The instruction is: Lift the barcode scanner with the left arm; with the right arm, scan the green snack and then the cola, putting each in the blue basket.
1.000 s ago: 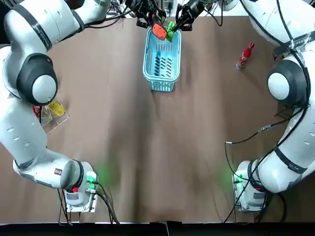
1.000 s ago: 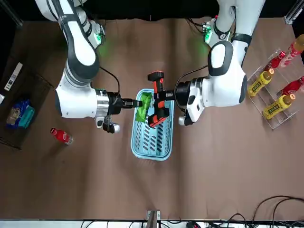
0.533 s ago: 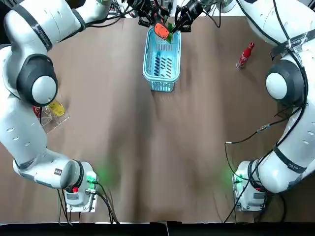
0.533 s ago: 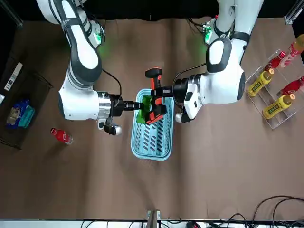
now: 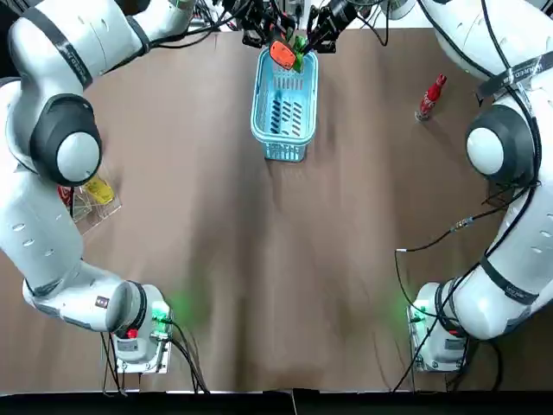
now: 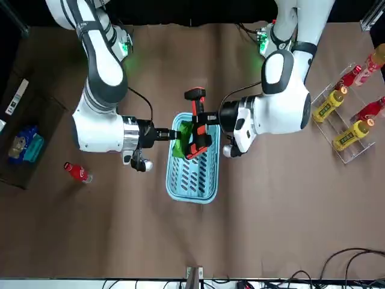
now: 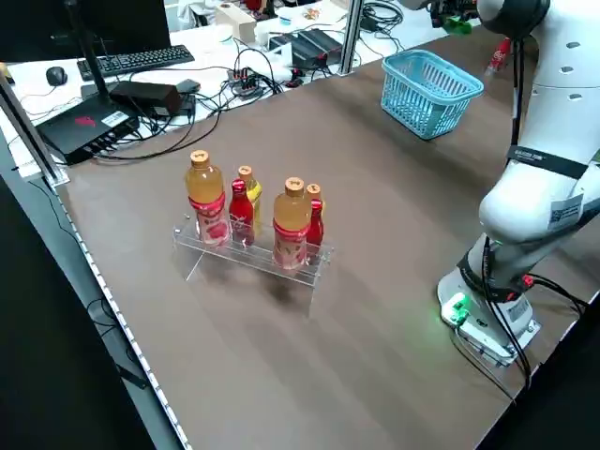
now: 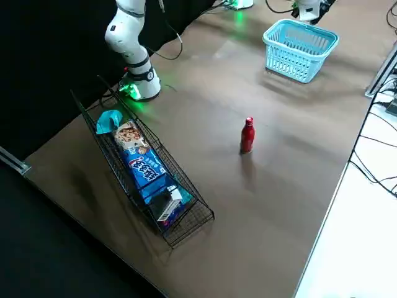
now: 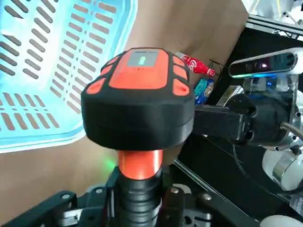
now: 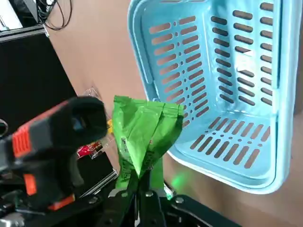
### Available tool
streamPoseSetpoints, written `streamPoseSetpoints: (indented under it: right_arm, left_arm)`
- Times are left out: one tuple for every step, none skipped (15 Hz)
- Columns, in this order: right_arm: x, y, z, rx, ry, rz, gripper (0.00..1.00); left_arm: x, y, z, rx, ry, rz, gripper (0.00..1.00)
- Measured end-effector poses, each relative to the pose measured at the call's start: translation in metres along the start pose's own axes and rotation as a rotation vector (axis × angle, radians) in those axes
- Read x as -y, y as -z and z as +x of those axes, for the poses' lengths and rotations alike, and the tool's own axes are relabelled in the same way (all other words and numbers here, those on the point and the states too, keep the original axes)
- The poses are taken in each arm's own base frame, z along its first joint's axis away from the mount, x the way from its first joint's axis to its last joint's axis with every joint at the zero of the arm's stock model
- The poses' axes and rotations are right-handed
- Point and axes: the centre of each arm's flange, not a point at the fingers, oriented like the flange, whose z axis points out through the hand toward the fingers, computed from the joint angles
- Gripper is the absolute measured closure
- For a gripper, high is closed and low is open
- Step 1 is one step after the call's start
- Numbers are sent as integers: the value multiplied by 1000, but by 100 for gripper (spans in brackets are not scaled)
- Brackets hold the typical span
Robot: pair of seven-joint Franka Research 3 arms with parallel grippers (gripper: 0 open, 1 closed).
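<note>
My left gripper (image 6: 212,123) is shut on the handle of the orange-and-black barcode scanner (image 6: 197,125), held above the far end of the blue basket (image 6: 191,180). My right gripper (image 6: 171,133) is shut on the green snack bag (image 6: 182,132), held right beside the scanner's head. In the right wrist view the snack (image 10: 144,135) hangs from my fingers with the scanner (image 10: 57,142) next to it and the basket (image 10: 213,94) beyond. The red cola bottle (image 5: 430,95) stands on the table at my right.
A clear rack of drink bottles (image 7: 251,220) stands on my left side of the table. A black wire tray of packaged snacks (image 8: 146,171) sits at the right edge. Cables and the arm bases (image 5: 138,341) lie along the near edge.
The scanner and the green snack have shifted slightly and come a little closer together over the basket's far end. Both grips are unchanged.
</note>
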Motion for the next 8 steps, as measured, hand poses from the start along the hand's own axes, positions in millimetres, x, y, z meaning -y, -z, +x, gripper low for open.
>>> streamPoseSetpoints:
  right_arm:
    - [-5,-6,3,6,-8,-7,97]
    - [-13,-15,9,15,-19,-15,97]
    - [-21,-25,15,23,-23,-24,97]
    - [-30,-35,22,28,-18,-32,97]
    - [-38,-46,28,23,-10,-38,97]
    - [-43,-55,34,-4,-5,-40,97]
    - [-45,-63,41,-51,6,-42,97]
    - [-46,-72,46,-106,19,-48,97]
  left_arm:
    - [3,5,3,-26,-18,37,63]
    - [6,13,7,-58,-38,81,63]
    - [9,24,10,-93,-51,121,63]
    - [11,37,12,-125,-59,156,63]
    - [14,47,12,-145,-69,193,63]
    - [17,56,10,-155,-80,238,63]
    - [20,62,10,-166,-87,286,63]
    - [25,68,11,-183,-89,332,63]
